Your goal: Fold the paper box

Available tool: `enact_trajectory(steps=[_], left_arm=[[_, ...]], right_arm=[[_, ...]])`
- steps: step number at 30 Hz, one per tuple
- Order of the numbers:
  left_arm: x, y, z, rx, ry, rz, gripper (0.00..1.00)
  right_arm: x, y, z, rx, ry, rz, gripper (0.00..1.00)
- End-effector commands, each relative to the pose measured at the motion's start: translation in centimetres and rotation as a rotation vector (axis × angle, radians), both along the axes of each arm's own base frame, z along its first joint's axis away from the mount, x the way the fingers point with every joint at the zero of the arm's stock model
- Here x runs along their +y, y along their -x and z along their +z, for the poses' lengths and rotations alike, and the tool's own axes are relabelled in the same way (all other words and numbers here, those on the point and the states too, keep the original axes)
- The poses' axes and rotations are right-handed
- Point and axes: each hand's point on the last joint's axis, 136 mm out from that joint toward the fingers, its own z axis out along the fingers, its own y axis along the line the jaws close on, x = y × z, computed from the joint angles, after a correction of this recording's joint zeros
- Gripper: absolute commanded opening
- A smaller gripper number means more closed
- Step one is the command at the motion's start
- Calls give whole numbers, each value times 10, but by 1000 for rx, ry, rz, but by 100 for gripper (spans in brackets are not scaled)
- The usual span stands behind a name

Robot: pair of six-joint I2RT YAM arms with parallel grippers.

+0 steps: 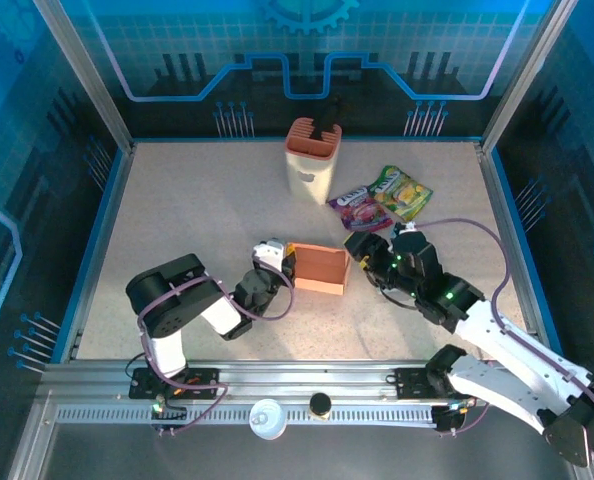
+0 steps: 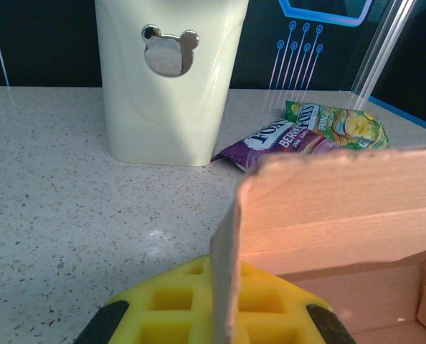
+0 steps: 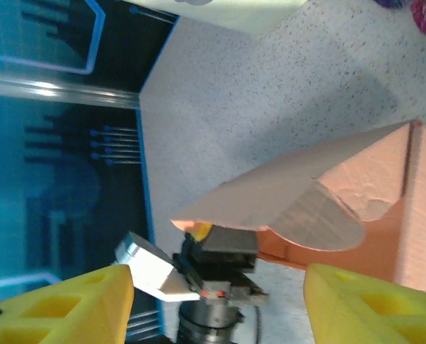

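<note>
The orange paper box (image 1: 320,268) stands open-topped in the middle of the table. My left gripper (image 1: 276,259) is shut on the box's left wall. In the left wrist view that wall (image 2: 225,287) runs edge-on between the yellow fingers (image 2: 171,308), with the box (image 2: 342,201) spreading to the right. My right gripper (image 1: 362,250) hangs just to the right of the box, open and holding nothing. In the right wrist view its yellow fingers (image 3: 62,308) stand wide apart. Beyond them a grey flap of the box (image 3: 306,186) leans over the left gripper (image 3: 224,247).
A cream holder with a bear emblem (image 1: 312,160) (image 2: 170,79) stands at the back centre. A purple snack packet (image 1: 355,210) (image 2: 277,140) and a green-yellow one (image 1: 402,192) (image 2: 342,125) lie right of it, just behind the right gripper. Blue walls enclose the table.
</note>
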Motion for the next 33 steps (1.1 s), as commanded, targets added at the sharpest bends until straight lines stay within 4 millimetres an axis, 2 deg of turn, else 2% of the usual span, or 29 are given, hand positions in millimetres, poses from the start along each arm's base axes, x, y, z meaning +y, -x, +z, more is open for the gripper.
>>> enact_trajectory(steps=[1,7,10,13,15,19,24,30,33], left_arm=[[5,8,-24,34,-104,16,0],[2,10,-26,28,-122,24,0],[0,10,-26,22,-134,22,0],[-3,11,-24,12,-143,21,0],[-3,12,-24,11,-150,25,0],[-4,13,-25,9,-159,25,0],[-8,14,-25,-3,-181,30,0],[-9,14,-27,-7,-194,52,0],[-9,16,-28,-8,-201,58,0]], right_arm=[[9,-5,4,111,-224,-56,63],[3,9,-20,220,-345,-119,63],[-7,14,-24,225,-344,-155,64],[-14,9,-28,224,-332,-196,64],[-12,2,-29,227,-353,-194,63],[6,-10,-21,238,-409,-154,62],[23,-8,-16,248,-391,-140,58],[23,-10,-22,241,-327,-195,53],[30,-16,-28,253,-325,-194,47]])
